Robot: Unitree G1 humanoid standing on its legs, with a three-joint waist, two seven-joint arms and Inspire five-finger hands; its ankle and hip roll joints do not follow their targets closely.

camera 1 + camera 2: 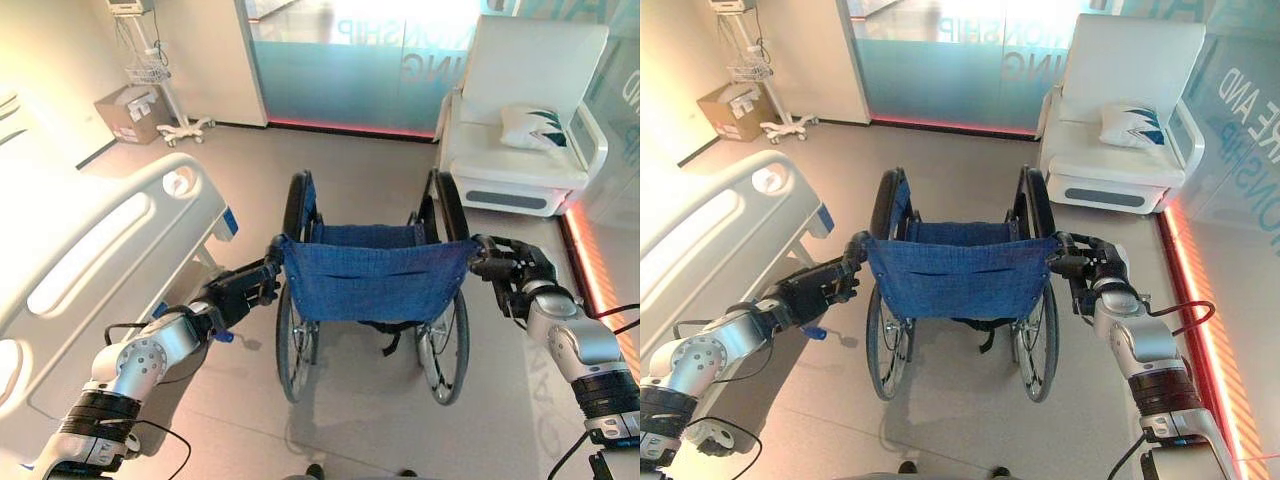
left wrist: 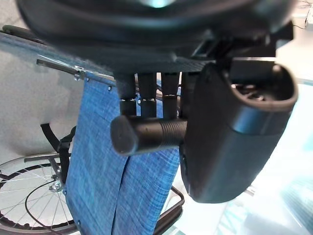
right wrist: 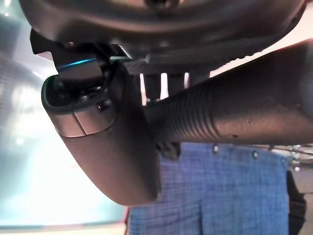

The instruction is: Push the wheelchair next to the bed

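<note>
The black-framed wheelchair with a blue woven fabric backrest stands out on the grey floor, its back turned to the robot and its seat facing the frosted glass wall at the far side of the room. The robot's left hand is curled round the black ribbed push handle on the left, fingers over the top and thumb beneath it, and the right hand is wrapped the same way round the ribbed handle on the right. Holding both grips from behind seems the sensible way to steer, since pressing harder on one side should turn the chair. The white hospital bed with its moulded plastic side rail runs along the floor's left edge, and the wheelchair sits just beside the bed's foot end but apart from it. I judge the push is part way done. A white padded recliner with a patterned cushion waits in the far right corner, and a cardboard box and a wheeled stand stand in the far left corner.
</note>
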